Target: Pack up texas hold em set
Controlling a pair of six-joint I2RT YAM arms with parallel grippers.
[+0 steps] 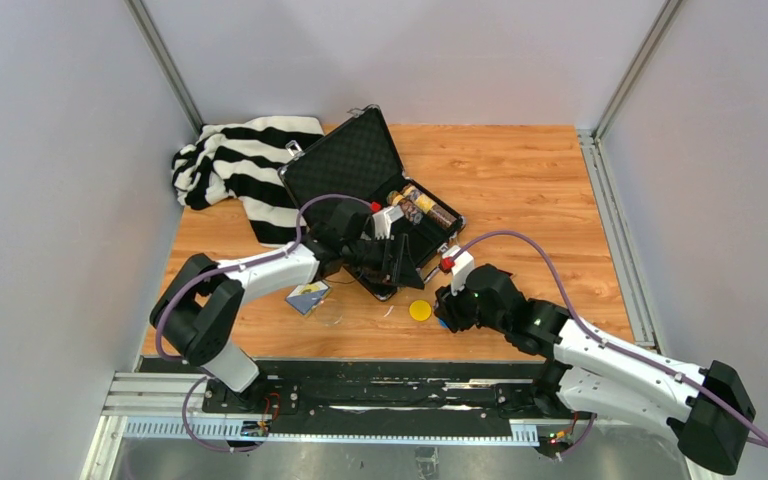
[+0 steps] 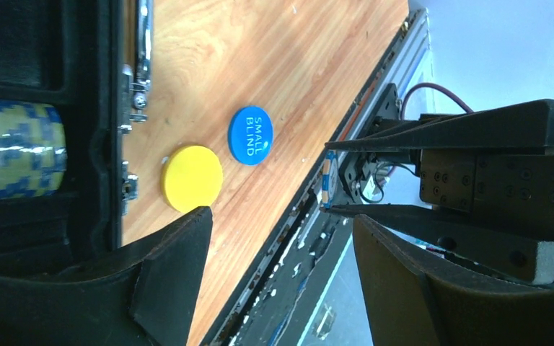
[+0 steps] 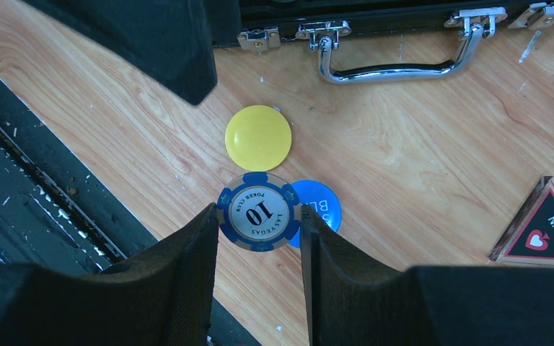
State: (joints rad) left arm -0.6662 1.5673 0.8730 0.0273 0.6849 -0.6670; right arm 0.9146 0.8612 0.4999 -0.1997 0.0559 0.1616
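The black case (image 1: 352,160) lies open at the table's middle, with chip rows (image 1: 420,208) in its foam. My right gripper (image 3: 260,216) is shut on a blue-and-white "10" chip (image 3: 260,211), held tilted well above the wood in front of the case. Under it lie a yellow disc (image 3: 258,137) and a blue "SMALL BLIND" disc (image 3: 321,209), partly covered by the chip. My left gripper (image 2: 281,223) hovers open and empty at the case's front edge, near the yellow disc (image 2: 192,178) and blue disc (image 2: 251,135). A dark "ALL IN" triangle (image 3: 544,231) rests to the right.
A black-and-white striped cloth (image 1: 240,165) is bunched at the back left beside the lid. A small card box (image 1: 308,297) lies on the wood under the left arm. The case's metal handle (image 3: 397,61) and latches face the table's near edge (image 2: 288,216).
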